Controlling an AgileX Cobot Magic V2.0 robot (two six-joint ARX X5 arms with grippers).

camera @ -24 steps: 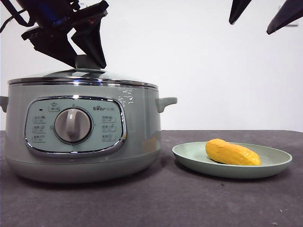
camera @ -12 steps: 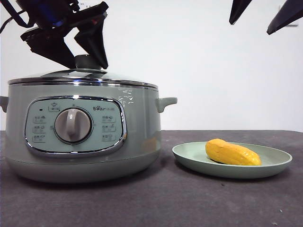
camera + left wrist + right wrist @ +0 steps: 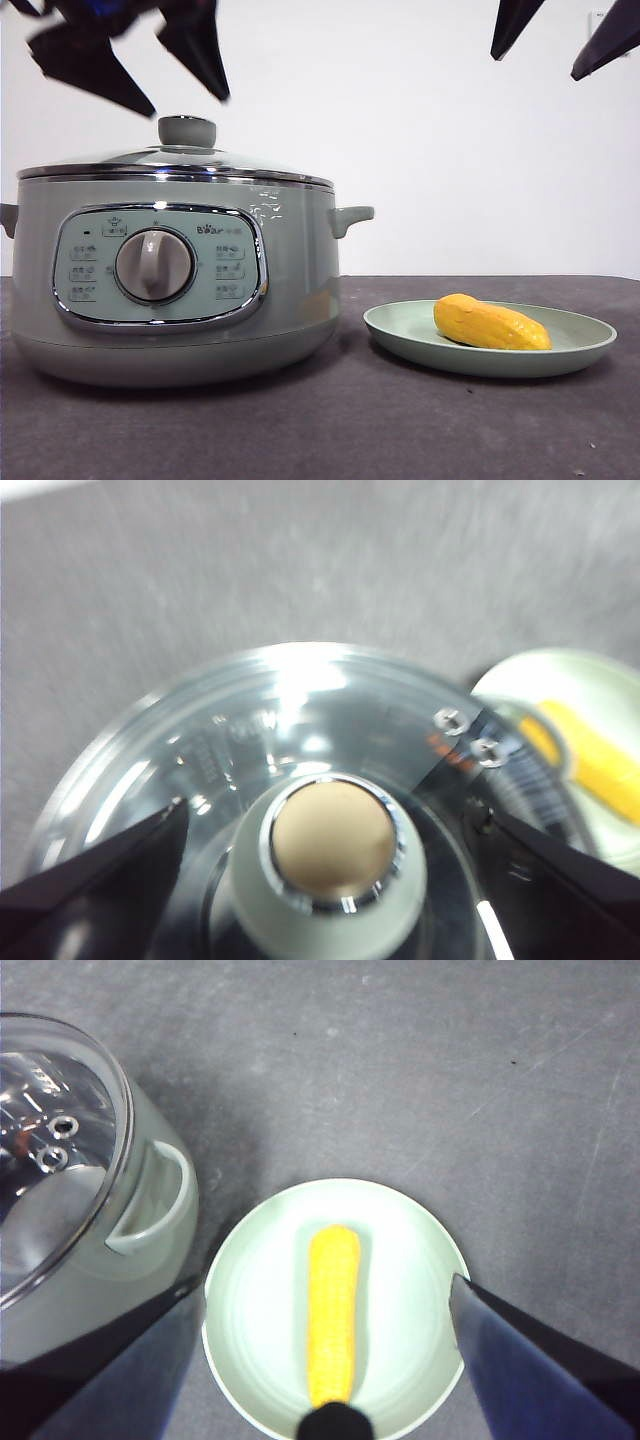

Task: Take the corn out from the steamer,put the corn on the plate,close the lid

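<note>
The sage-green steamer [image 3: 165, 280] stands at the left with the glass lid [image 3: 175, 162] resting closed on it, its knob [image 3: 187, 130] free. My left gripper [image 3: 150, 70] is open and empty just above the knob [image 3: 333, 842], a jaw to each side and clear of it. The yellow corn [image 3: 490, 323] lies on the pale green plate [image 3: 400, 330] to the right. My right gripper [image 3: 560, 35] is open and empty high above the plate [image 3: 250, 1290] and corn [image 3: 333, 1310].
The steamer's side handle [image 3: 352, 216] juts toward the plate and also shows in the right wrist view [image 3: 150, 1205]. Dark grey table [image 3: 340, 430] runs in front of and around both things.
My left gripper has let go of the lid knob, opened wider and risen above it. The lid stays on the steamer. The right gripper has hardly moved.
</note>
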